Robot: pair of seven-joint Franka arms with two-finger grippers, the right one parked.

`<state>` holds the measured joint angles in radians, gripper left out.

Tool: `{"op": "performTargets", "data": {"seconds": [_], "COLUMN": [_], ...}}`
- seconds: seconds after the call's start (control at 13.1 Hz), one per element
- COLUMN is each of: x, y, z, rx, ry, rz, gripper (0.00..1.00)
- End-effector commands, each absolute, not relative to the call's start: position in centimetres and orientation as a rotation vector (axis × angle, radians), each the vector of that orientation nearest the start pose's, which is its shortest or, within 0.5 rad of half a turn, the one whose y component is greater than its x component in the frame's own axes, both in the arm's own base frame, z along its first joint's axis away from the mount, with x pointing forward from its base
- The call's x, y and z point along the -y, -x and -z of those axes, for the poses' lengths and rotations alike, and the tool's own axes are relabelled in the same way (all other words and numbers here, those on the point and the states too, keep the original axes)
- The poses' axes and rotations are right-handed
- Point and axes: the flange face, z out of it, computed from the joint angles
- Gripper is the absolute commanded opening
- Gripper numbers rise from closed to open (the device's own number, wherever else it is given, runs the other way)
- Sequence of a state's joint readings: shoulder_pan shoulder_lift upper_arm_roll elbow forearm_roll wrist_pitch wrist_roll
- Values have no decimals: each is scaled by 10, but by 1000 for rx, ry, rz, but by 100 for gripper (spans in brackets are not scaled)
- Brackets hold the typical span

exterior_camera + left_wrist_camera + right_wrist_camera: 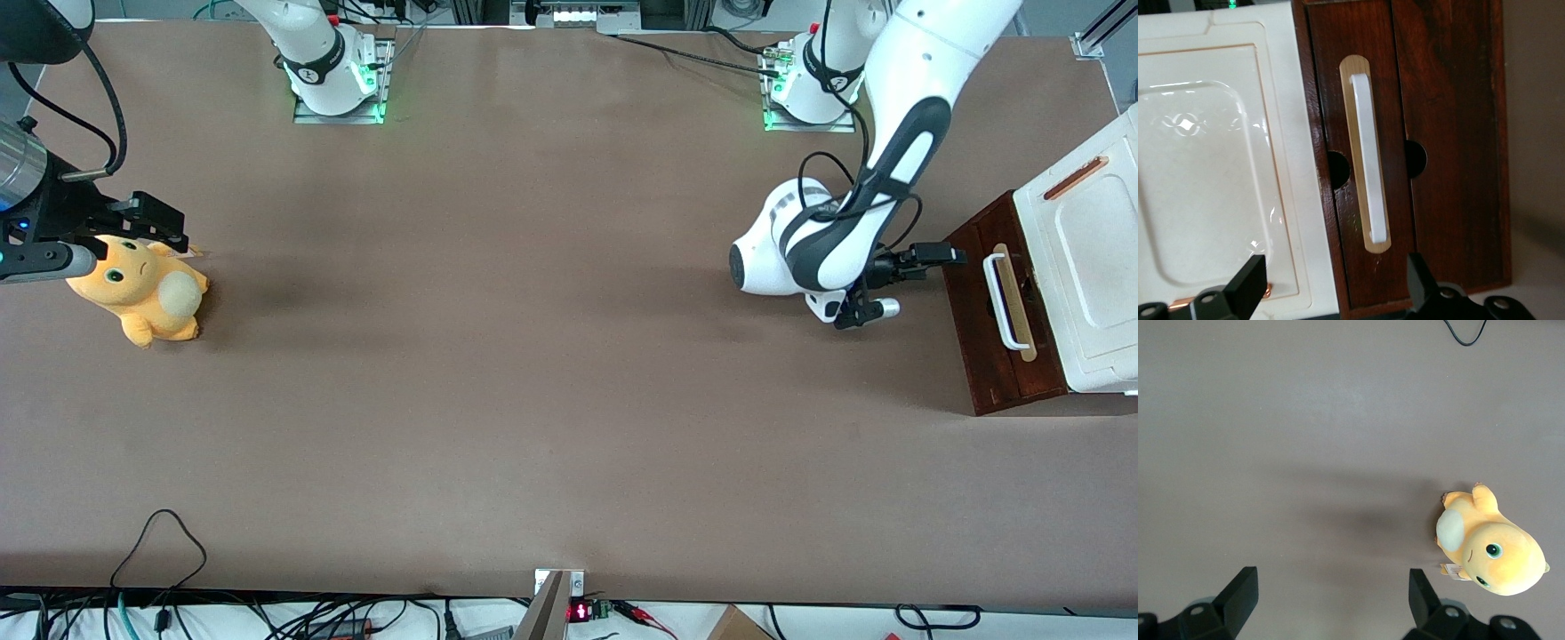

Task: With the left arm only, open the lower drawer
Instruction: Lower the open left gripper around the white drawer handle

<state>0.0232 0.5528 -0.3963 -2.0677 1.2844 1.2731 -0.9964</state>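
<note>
Both fingers of the claw (956,255) spread wide, empty, before lower drawer (987,311)

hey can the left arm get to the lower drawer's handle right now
Probably yes. The tool hangs open just in front of the drawer, apart from it, and the handle sits bare with nothing between them.
</note>
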Motion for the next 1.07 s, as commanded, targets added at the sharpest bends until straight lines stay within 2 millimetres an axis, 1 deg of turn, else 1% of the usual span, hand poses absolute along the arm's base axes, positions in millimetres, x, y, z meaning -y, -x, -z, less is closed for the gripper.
{"op": "performTargets", "data": {"seconds": [0.0,0.15,0.31,0.46,0.53,0.61,0.84,0.99], "x": [21,2,-7,-10,-15,-21,-16,-17], "y": [-505,-497,-497,-497,-499,-504,-507,-509], "z": [-168,-150,-148,-140,-137,-138,-144,-150], "rx": [-47,-57,-60,-73,-84,-94,-87,-67], "ry": [1609,1582,1565,1563,1581,1584,1576,1568], "rz": [-119,-98,-96,-95,-86,-67,-41,-25], "gripper": [90,89,87,85,84,84,84,77]}}
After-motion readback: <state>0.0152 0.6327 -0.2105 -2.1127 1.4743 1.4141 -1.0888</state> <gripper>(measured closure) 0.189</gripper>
